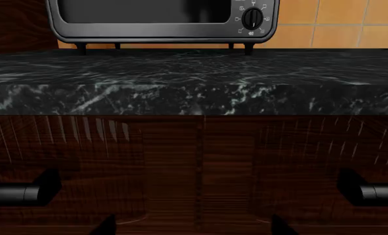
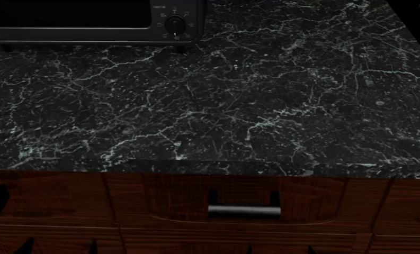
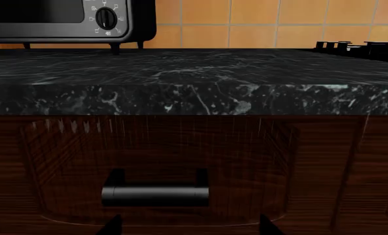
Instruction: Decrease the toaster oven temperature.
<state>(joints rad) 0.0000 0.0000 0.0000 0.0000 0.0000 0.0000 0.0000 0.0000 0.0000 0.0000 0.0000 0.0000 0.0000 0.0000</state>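
Nearest, dark wood drawer with a metal bar handle, under the black marble counter. Only dark fingertip corners of each gripper show at the wrist views' edges, low facing the drawers; can't tell whether they're apart or together. Far back left sits the toaster oven, its knob ringed by white icons, unreadable. Orange tile wall behind.

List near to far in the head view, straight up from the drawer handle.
Drawer handle → counter; the toaster oven with its knob stands at the far left, off that line.
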